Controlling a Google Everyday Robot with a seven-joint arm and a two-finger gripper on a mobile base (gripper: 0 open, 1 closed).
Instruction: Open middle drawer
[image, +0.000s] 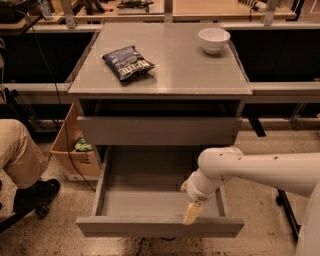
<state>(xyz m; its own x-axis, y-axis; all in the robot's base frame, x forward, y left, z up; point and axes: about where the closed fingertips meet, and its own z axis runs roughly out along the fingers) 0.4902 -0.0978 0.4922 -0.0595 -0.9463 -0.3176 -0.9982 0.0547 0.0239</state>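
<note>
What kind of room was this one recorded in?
Probably a lab or workshop: workbenches behind the grey cabinet, a cardboard box on the speckled floor. The gripper hangs inside the open middle drawer, near its front panel.

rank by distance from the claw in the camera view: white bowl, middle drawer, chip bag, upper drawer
1. middle drawer, open, claw at its front right
2. upper drawer, just behind
3. chip bag, top left, and white bowl, back right: too close to call

Lab, workbenches (210, 9), gripper (191, 213) over middle drawer (140, 202)
</note>
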